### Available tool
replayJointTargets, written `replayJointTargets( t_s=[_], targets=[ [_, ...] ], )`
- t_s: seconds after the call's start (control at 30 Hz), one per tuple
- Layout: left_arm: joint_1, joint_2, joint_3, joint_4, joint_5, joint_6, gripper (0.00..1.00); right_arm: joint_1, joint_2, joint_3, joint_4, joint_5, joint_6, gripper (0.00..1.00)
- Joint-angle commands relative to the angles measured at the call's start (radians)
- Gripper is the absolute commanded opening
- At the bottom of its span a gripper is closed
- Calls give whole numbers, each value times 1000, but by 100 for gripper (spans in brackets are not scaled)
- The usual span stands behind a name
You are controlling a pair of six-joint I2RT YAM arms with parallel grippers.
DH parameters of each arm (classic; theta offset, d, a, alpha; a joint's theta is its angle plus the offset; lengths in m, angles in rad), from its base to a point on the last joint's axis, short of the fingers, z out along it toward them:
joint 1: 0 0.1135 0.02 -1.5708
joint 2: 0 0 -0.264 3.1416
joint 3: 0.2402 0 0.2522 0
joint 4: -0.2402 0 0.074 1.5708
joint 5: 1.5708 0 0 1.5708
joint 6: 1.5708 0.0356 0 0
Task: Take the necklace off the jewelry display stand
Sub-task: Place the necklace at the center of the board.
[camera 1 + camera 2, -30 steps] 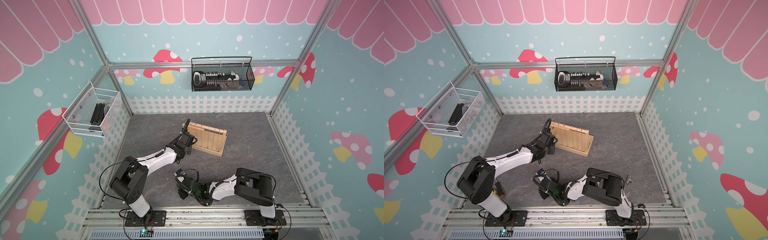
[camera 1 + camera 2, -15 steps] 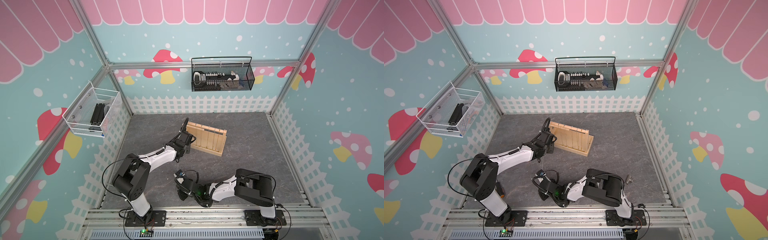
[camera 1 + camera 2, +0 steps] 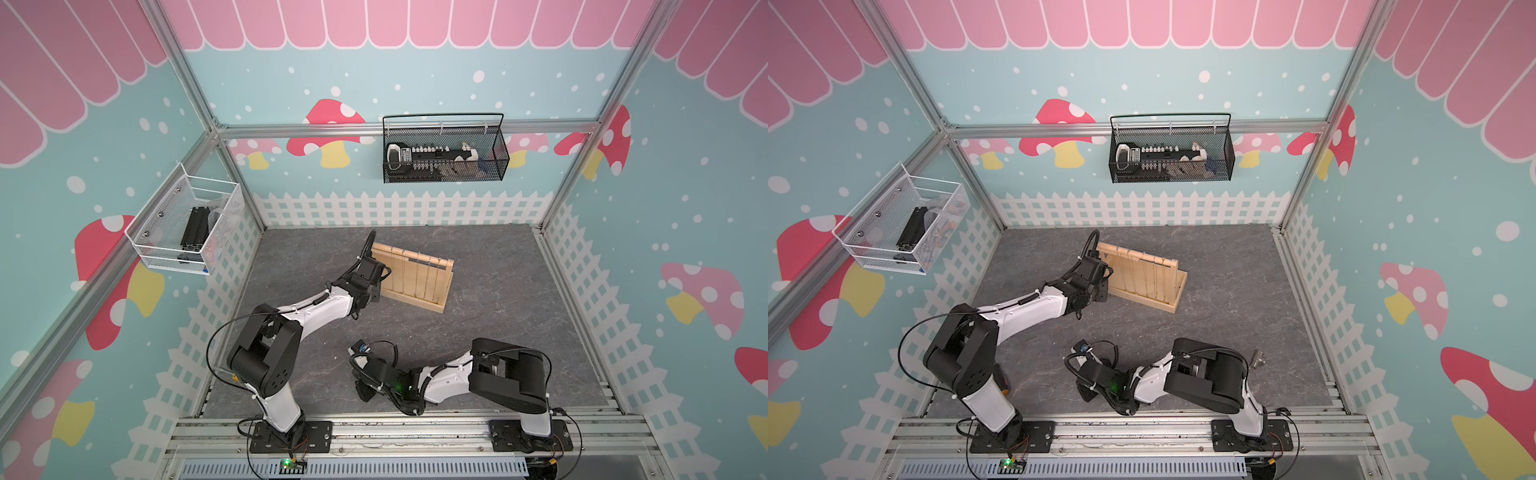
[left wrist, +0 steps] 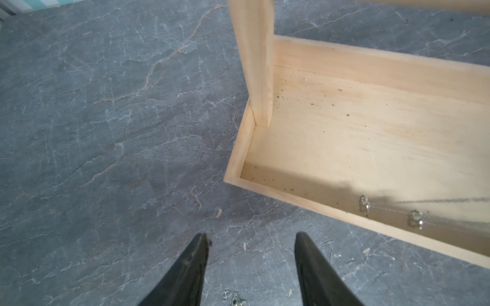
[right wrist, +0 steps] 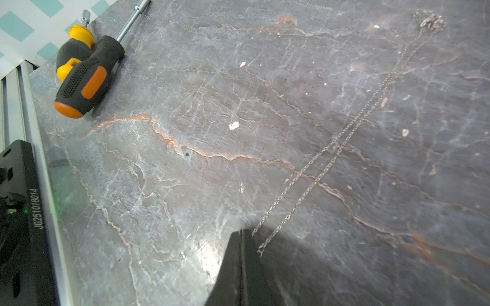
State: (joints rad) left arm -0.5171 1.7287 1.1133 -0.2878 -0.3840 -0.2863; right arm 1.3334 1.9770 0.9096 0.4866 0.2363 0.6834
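while the left gripper [image 4: 251, 234] hangs parted and empty by the stand [image 4: 371, 61], right gripper [image 5: 241, 231] pinched closed, necklace [image 5: 342, 140] lying beside it

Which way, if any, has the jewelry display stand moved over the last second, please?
No. The jewelry display stand lies just where it was, measured against the back picket fence.

Pale wooden jewelry display stand [image 3: 415, 276] upright, thin silver necklace [image 5: 336, 147] seemingly lying stretched on floor [image 5: 185, 185]
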Motion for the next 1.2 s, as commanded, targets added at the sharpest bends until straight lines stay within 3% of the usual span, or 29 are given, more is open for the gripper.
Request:
replayJointTargets(
  t_s=[0.0,0.37,0.6,0.8,1.0,1.17],
  targets=[
    [14,-1,23,-11,13,15,54,14,6,-30,-64,7,26,0],
    [18,-83,-9,-22,42,0,54,15,-2,-20,-77,21,14,0],
    [15,-222,-91,-40,57,-32,54,15,-68,63,-182,28,-63,17],
    [-8,-317,-190,-41,59,-64,54,14,-279,89,-288,73,-153,34],
    [-44,-367,-276,-35,92,-101,54,8,-565,70,-463,228,-254,36],
    [-51,-428,-327,-29,95,-114,54,-32,-840,-96,-541,346,-239,34]
  ],
)
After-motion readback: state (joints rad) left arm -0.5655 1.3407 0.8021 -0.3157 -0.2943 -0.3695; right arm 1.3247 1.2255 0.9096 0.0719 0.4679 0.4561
